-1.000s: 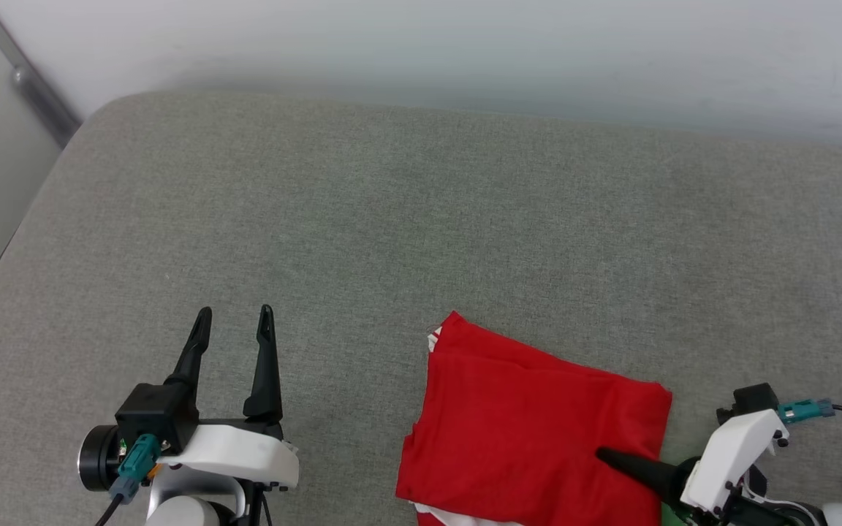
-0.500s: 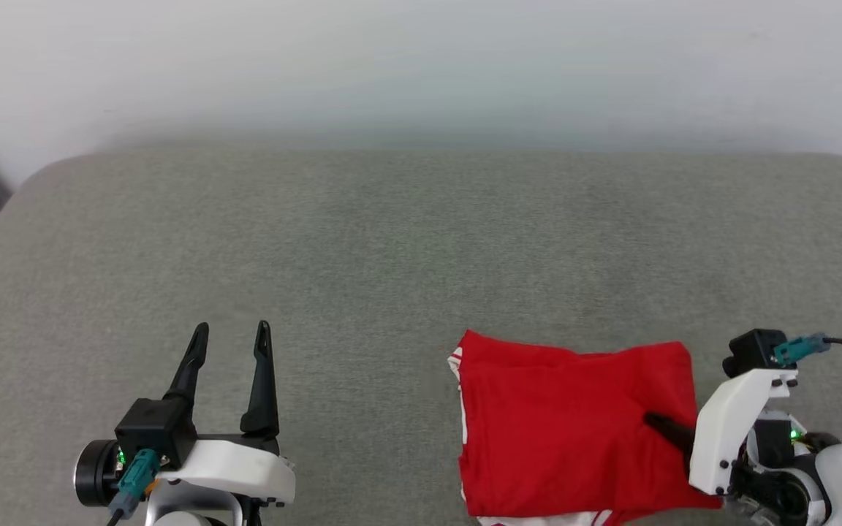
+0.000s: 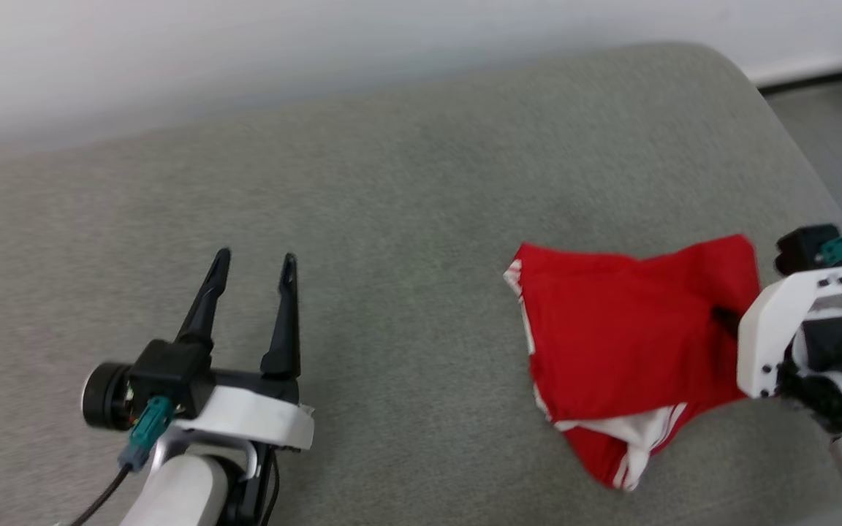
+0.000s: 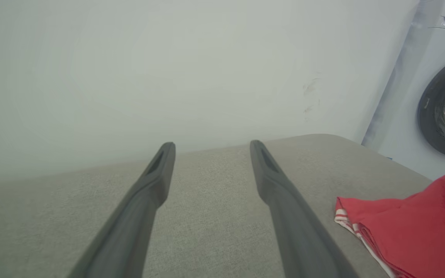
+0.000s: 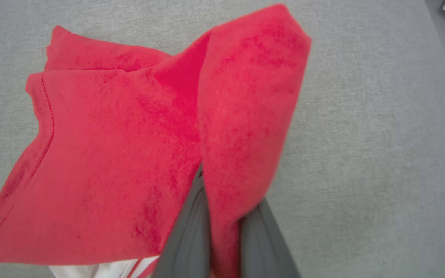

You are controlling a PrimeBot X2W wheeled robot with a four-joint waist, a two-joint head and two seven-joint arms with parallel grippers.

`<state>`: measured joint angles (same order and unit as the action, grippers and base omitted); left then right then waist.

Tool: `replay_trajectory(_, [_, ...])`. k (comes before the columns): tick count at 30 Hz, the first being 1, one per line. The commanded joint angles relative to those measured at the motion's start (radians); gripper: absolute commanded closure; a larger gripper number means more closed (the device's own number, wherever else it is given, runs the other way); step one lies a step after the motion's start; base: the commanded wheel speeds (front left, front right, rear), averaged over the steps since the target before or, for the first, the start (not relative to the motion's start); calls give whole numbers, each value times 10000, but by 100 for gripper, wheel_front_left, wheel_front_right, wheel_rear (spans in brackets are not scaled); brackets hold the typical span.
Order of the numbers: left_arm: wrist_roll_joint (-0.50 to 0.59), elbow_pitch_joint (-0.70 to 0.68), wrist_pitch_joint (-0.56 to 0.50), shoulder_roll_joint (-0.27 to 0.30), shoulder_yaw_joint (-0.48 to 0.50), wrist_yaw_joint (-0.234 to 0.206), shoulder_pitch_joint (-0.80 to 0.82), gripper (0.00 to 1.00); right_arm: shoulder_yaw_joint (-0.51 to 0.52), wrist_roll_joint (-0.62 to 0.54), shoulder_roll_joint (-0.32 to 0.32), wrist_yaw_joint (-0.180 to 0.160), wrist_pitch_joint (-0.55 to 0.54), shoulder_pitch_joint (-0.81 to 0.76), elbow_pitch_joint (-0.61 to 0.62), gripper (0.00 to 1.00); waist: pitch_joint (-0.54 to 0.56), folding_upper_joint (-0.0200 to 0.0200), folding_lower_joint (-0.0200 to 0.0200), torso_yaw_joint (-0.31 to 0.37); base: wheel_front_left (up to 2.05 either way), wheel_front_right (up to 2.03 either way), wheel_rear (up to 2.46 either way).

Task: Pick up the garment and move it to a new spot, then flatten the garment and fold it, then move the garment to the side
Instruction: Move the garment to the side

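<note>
The right gripper (image 3: 724, 319) has its fingers clamped on the right edge of the garment (image 3: 626, 336), which sits folded and partly lifted near the right edge of the cushion (image 3: 406, 183). The left gripper (image 3: 256, 259) hovers over the near left part, fingers apart and empty. Judged step: moving the folded garment aside; the next move calls for a low, steady carry so the loose lower layer does not unfold.

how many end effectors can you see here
2: left end effector at lower left, open above the cushion; right end effector at right, shut on the garment.
</note>
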<state>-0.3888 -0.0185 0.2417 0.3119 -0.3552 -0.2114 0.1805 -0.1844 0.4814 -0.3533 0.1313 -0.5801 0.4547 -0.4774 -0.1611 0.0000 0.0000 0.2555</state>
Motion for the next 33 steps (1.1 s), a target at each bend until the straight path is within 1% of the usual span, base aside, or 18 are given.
replay_trajectory(1, [167,-92,-139,118,-126,93,443,0,24,-211,-209,-12,328,663,-317,100,-1259,0,0,1175,0,0,0])
replay_trajectory(3, [228,-115,-210,142,-204,171,610,0,93,-320,-273,-12,485,870,-479,100,-1419,0,0,1254,0,0,0])
replay_trajectory(8, [530,-343,-593,326,-450,413,1436,0,609,-843,-631,-12,1313,1983,-1162,100,-2431,0,0,1420,0,0,0])
replay_trajectory(15, [894,-782,-993,490,-659,602,2520,0,1861,-1699,-1176,-13,2564,3466,-2294,100,-3882,0,0,1078,0,0,0])
replay_trajectory(18, [992,-859,-1077,523,-714,685,2861,0,2335,-2087,-1164,-12,3140,3925,-2808,100,-4298,0,0,910,0,0,0])
replay_trajectory(21, [1045,-848,-1091,526,-757,711,3086,0,2817,-2502,-902,-12,3726,4208,-3382,100,-4536,0,0,771,0,0,0])
replay_trajectory(22, [1038,-835,-1083,521,-773,726,3133,0,2964,-2603,-816,-12,3932,4291,-3559,71,-4582,0,0,738,0,0,0])
replay_trajectory(23, [1038,-807,-1070,518,-784,732,3165,0,3113,-2680,-736,-12,4124,4352,-3730,24,-4600,0,0,718,0,0,0])
replay_trajectory(24, [1033,-783,-1054,515,-790,740,3180,0,3251,-2791,-672,-12,4297,4369,-3952,0,-4601,0,0,698,0,0,0])
replay_trajectory(29, [937,-552,-972,551,-819,767,3043,0,3824,-3415,-643,-13,5278,4355,-4749,0,-4340,0,0,660,0,0,0])
replay_trajectory(33, [776,-259,-789,489,-808,710,2681,0,4181,-3887,-693,-13,5896,4162,-5013,0,-3714,0,0,661,0,0,0])
